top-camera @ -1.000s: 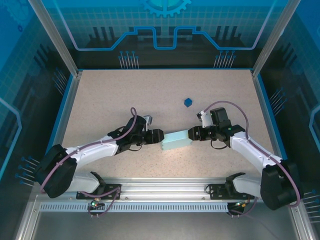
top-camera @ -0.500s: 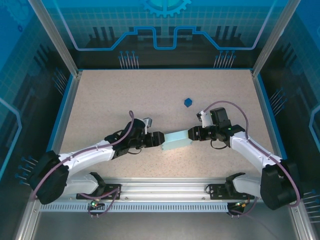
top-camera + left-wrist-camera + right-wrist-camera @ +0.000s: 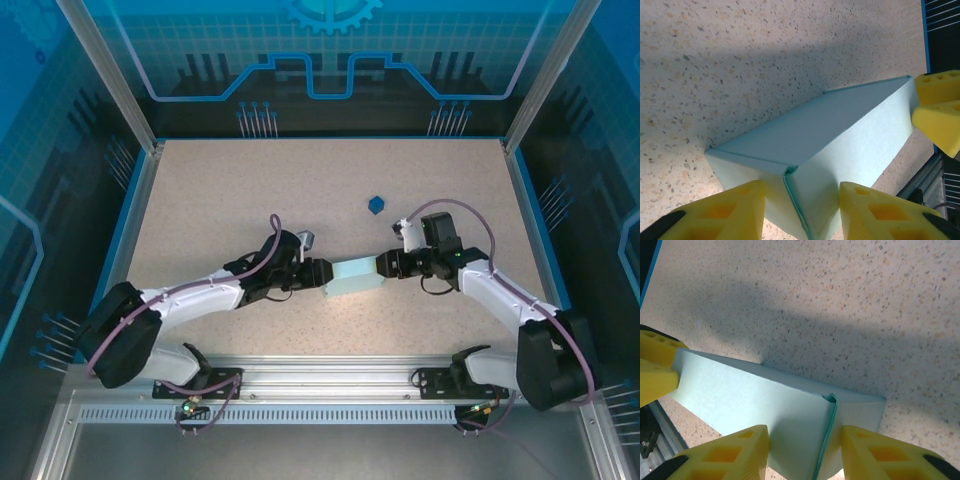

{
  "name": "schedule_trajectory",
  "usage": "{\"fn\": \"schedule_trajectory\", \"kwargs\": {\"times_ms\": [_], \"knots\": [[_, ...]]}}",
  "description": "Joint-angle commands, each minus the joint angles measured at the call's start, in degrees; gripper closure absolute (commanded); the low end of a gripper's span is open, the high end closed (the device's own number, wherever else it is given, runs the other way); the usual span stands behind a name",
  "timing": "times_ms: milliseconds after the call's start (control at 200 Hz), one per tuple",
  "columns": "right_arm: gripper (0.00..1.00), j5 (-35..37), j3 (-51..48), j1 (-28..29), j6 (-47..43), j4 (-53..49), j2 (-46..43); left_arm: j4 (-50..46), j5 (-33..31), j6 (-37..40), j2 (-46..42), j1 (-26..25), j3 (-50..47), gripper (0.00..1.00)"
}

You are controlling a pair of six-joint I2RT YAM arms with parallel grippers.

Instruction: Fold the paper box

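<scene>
The paper box (image 3: 355,277) is held above the speckled table (image 3: 230,200), spanning the gap between both hands. The left hand (image 3: 323,273) meets one end and the right hand (image 3: 384,265) the other. A small dark blue cube (image 3: 376,204) sits beyond the right hand, apart from it.

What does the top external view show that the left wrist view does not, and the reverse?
Top external: the dark blue cube on the table, and both arms whole. Left wrist: the folded corner seam at the end of the paper box, between yellow fingers. Both: the paper box held at one end by the left pincer and at the other by the right pincer.
</scene>
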Motion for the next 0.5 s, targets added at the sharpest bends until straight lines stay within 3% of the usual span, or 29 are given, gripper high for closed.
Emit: {"fn": "schedule_trajectory", "kwargs": {"times_ms": [0, 245, 495], "knots": [[0.6, -7.3, 1.81, 1.03, -0.7, 3.21, 1.73, 2.7, 2.15, 3.03, 2.16, 0.96, 4.57, 0.6], [0.63, -5.42, 8.0, 1.08, -1.67, 11.71, 4.23, -0.64, 2.08, 12.49, 6.49, 6.18, 16.31, 0.61], [0.63, -4.53, 19.25, 1.6, -6.4, 14.67, 19.14, -1.54, -0.67, 20.8, 15.85, 11.16, 24.94, 0.61]]}}
